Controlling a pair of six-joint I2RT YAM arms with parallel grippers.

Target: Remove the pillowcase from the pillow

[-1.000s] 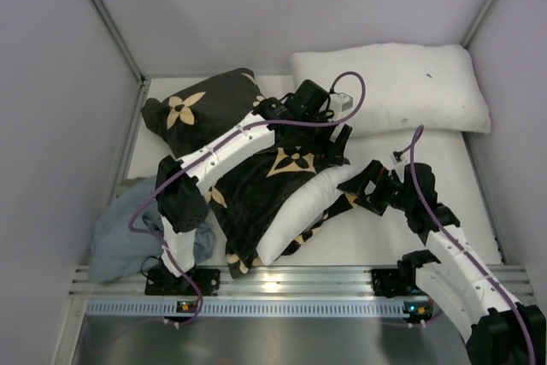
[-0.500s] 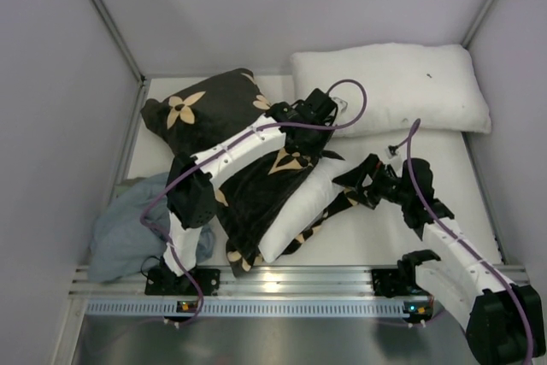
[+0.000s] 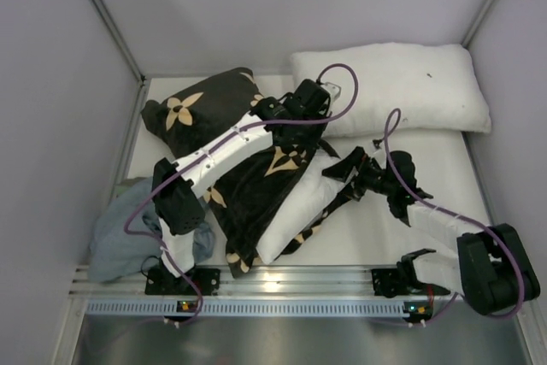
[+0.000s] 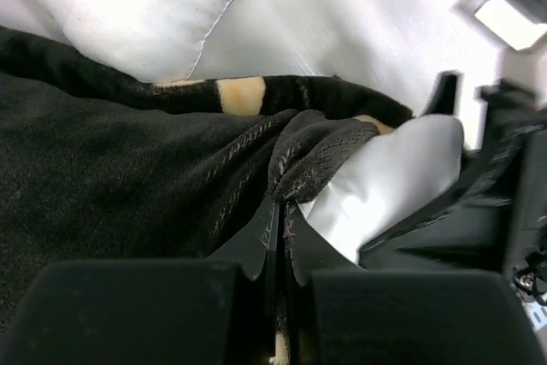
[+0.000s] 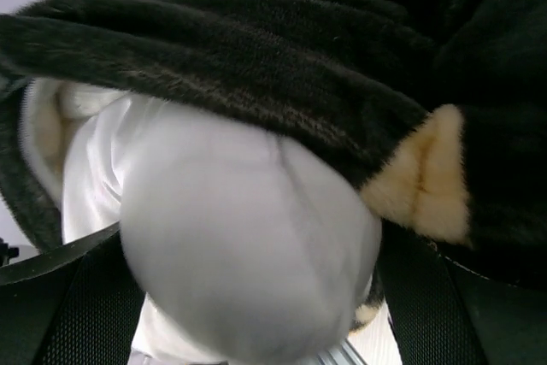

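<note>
The black pillowcase (image 3: 231,156) with tan flowers lies across the middle, and the white pillow (image 3: 295,207) sticks out of its near right opening. My left gripper (image 3: 320,144) is shut on the pillowcase's hem at the opening. In the left wrist view the fingertips (image 4: 272,220) pinch a fold of pillowcase (image 4: 308,147) beside the bare pillow (image 4: 389,181). My right gripper (image 3: 339,175) stands open astride the pillow's end. In the right wrist view the pillow (image 5: 248,254) bulges between the wide fingers (image 5: 60,305) under the pillowcase (image 5: 256,57).
A second plain white pillow (image 3: 397,87) lies at the back right, close behind the left wrist. A blue-grey cloth (image 3: 124,232) is heaped at the near left by the left arm's base. Grey walls close in both sides, and a metal rail (image 3: 282,284) runs along the near edge.
My left gripper has shut on the pillowcase hem. My right arm has reached left and forward until its open jaws stand around the pillow's exposed end.
</note>
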